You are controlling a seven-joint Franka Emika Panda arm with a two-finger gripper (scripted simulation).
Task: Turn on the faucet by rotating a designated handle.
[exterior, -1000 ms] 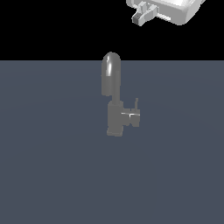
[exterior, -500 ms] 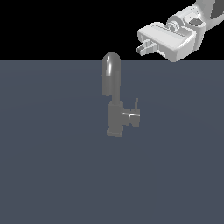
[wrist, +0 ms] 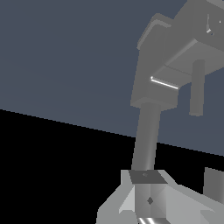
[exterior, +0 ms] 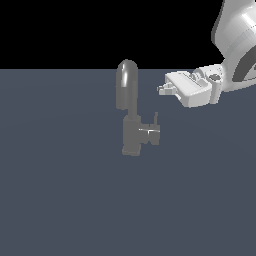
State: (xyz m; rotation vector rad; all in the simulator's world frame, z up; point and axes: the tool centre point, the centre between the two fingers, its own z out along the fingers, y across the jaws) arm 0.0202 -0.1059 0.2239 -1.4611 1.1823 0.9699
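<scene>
The dull-grey faucet (exterior: pixel 132 137) stands on the floor, its round-topped spout (exterior: pixel 126 84) rising above a blocky body. The handle (exterior: pixel 156 120) is a thin lever standing up from a stubby cylinder on the body's side, toward the exterior view's right. My gripper (exterior: pixel 162 90) hangs above and to the right of the handle, level with the spout, touching nothing. In the wrist view the faucet (wrist: pixel 157 65), its spout (wrist: pixel 146 135) and the handle (wrist: pixel 197 89) lie ahead of my gripper (wrist: pixel 180 188), whose fingers (wrist: pixel 213 183) are closed together with nothing between them.
A flat dark blue-grey floor (exterior: pixel 60 200) spreads around the faucet. The glossy white arm (exterior: pixel 240 45) comes in from the exterior view's upper right.
My gripper has come almost straight down from the upper right corner of the exterior view. The faucet and handle have not moved.
</scene>
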